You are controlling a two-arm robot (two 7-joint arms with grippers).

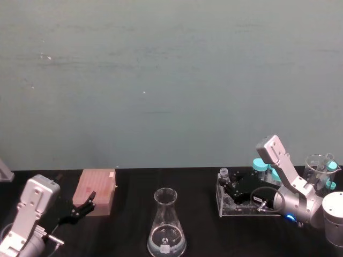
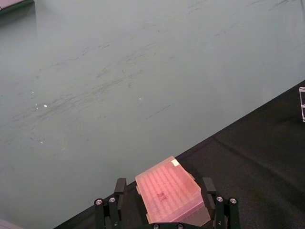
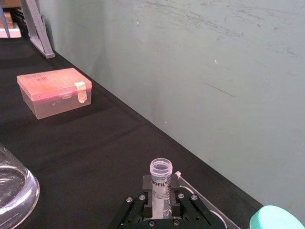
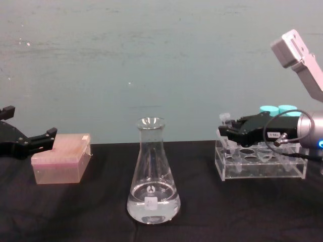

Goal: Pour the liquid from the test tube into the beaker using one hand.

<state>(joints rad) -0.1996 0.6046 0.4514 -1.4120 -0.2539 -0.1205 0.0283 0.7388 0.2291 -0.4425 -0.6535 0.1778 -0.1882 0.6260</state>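
Observation:
The beaker [image 1: 167, 225] [image 4: 151, 186] stands upright at the front centre of the black table, with clear liquid [image 4: 153, 207] pooled in its wide base. Its edge also shows in the right wrist view [image 3: 12, 186]. The test tube [image 1: 224, 173] [image 4: 224, 119] [image 3: 160, 174] stands upright at the left end of the clear rack [image 4: 262, 164], its open rim on top. My right gripper [image 1: 229, 184] [image 4: 228, 132] [image 3: 161, 200] is shut on the tube just below its rim. My left gripper [image 1: 86, 206] [image 4: 25, 141] [image 2: 164, 183] hovers open at the left, holding nothing.
A pink lidded box [image 1: 96, 190] [image 4: 63, 159] [image 2: 169, 198] [image 3: 55, 90] sits just beyond the left gripper. Turquoise-capped tubes [image 1: 260, 165] [image 4: 277, 109] stand in the rack [image 1: 241, 206] behind the right gripper. A clear glass vessel [image 1: 319, 166] is at far right. A green wall backs the table.

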